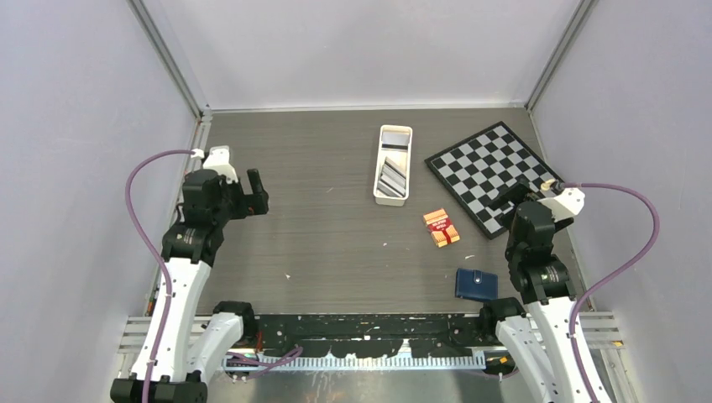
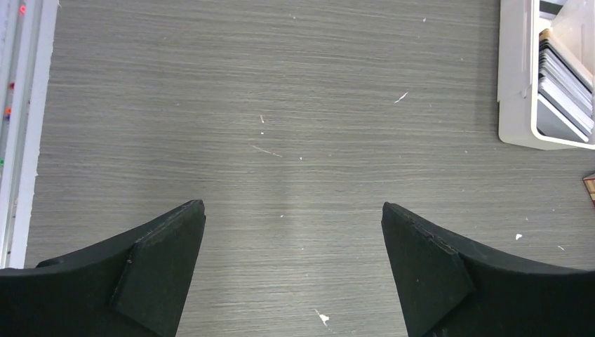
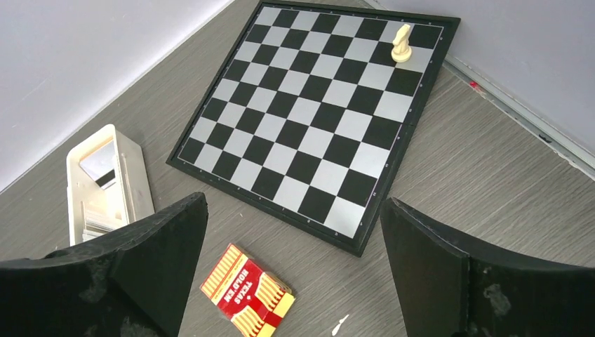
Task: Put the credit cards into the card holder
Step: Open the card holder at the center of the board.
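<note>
white tray (image 1: 378, 172) taken as landmark. credit cards (image 1: 391, 180) sit inside it, stacked on edge and leaning, grey and dark ones showing. card holder (image 1: 476, 284) lies closed and flat on the table (image 1: 319, 235), well apart from the tray, toward the near right. red-orange pack (image 1: 441, 227) lies between tray and card holder. chessboard (image 1: 495, 172) is just right of the tray, one pale chess piece (image 3: 401, 42) on it. left gripper (image 2: 293, 210) hangs well left of the tray, jaws spread wide, nothing between them. right gripper (image 3: 295, 203) hangs right of the tray by the chessboard's near edge, jaws spread, holding nothing.
</note>
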### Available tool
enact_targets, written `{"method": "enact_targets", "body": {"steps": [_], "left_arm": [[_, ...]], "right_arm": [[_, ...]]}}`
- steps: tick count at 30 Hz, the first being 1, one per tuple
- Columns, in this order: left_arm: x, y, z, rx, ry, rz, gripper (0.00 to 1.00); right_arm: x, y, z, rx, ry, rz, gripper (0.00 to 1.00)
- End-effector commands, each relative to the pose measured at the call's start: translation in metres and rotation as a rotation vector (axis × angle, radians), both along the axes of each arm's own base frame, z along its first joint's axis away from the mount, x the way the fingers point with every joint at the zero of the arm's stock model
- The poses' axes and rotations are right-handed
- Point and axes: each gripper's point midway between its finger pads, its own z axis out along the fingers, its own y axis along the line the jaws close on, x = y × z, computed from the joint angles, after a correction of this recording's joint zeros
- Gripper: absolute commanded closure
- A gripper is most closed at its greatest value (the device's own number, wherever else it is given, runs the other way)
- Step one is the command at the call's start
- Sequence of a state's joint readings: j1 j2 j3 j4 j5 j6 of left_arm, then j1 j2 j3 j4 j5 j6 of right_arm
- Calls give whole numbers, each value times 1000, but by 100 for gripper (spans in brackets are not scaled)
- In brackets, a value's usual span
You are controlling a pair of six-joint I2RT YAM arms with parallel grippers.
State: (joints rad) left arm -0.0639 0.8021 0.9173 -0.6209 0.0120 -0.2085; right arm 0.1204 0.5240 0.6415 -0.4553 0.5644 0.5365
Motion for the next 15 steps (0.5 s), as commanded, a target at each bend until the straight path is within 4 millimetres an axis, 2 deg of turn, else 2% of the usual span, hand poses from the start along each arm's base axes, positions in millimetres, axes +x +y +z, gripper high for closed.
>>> {"method": "enact_targets", "body": {"steps": [1,5,9,12,15], "left_arm": [[3,0,11,-21,-11,11,0],[5,-1,8,-36,-1,20,0],[3,-8,-5,-57,46,-13,0],[-1,-26,-13,-121,97,-84,2],[-7,-55,-22,-218,141,-161,6]], "right_arm": [[0,-5,14,22,-28,-42,2],[4,9,3,83,9,8,2],[6,34,-20,218,76,81,2],[1,45,-44,284,171,100,2],[-12,41,-67,296,284,49,2]]}}
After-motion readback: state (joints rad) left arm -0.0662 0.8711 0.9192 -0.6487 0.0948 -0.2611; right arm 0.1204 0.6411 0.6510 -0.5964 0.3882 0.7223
